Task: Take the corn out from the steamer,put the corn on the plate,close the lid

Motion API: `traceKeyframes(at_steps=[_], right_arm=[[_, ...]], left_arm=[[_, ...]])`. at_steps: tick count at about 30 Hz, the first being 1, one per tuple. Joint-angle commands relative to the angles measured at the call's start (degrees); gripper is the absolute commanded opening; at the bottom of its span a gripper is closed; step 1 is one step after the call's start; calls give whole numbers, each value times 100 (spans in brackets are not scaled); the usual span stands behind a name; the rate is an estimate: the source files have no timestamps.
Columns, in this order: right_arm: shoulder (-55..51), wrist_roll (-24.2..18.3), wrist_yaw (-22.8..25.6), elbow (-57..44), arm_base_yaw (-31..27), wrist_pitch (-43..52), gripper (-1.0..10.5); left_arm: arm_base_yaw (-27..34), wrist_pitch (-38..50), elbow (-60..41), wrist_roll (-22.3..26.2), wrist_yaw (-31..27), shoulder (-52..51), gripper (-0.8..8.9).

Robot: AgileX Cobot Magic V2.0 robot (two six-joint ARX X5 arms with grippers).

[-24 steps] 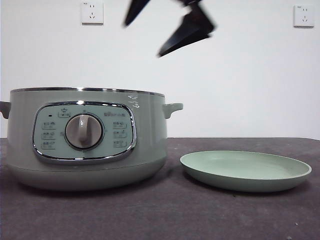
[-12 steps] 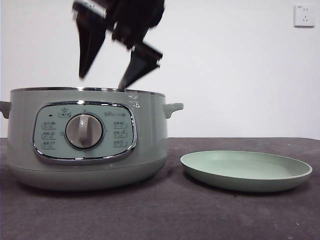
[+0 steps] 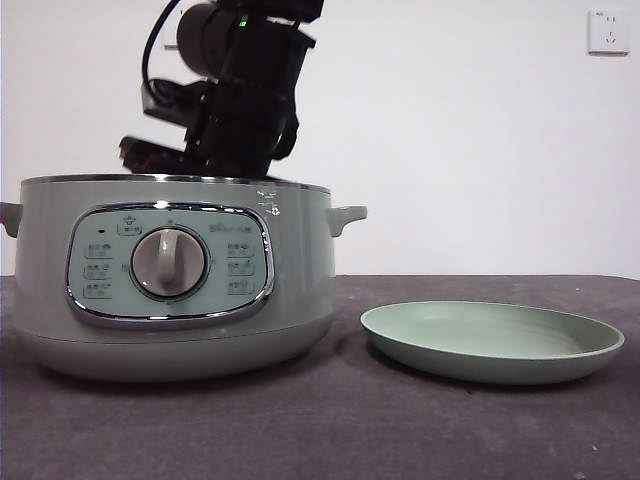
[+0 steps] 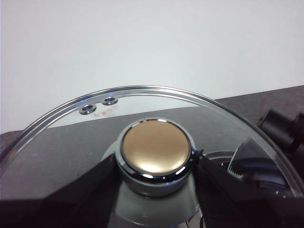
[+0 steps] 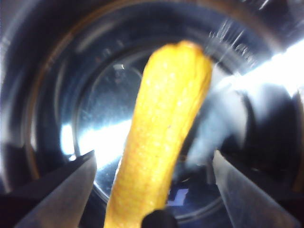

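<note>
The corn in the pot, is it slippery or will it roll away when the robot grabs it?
The corn looks glossy, so it may be a bit slippery. It is long and rounded, so it could roll on the steamer's smooth shiny floor if nudged. The right gripper has its jaws open on either side, which should trap it.

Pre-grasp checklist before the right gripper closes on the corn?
1. Right gripper open, a jaw on each side of the corn: ok.
2. Corn inside the steamer, in reach: ok.
3. Jaws touching the corn: not yet, gaps on both sides.
4. Left gripper shut on the lid knob, lid off the steamer: ok.
5. Plate bare, ready for the corn: ok.
6. Corn loose from the steamer's bottom: cannot tell.
</note>
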Motion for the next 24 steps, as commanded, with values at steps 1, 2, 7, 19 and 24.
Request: traceKeyframes(at_steps=[1, 2, 7, 19, 24], right_arm=[[190, -35, 24, -7, 35, 35, 338], [214, -35, 33, -7, 39, 44, 270], [229, -55, 385, -7, 96, 179, -19], [-232, -50, 485, 369, 133, 201, -17], [-780, -52, 490, 369, -39, -144, -17]], left_arm=[[0, 289, 42, 66, -13, -70, -9], [0, 280, 42, 66, -13, -70, -9], [0, 205, 42, 66, -11, -70, -9], [0, 125, 42, 68, -11, -66, -9], [0, 188, 42, 68, -4, -4, -9]])
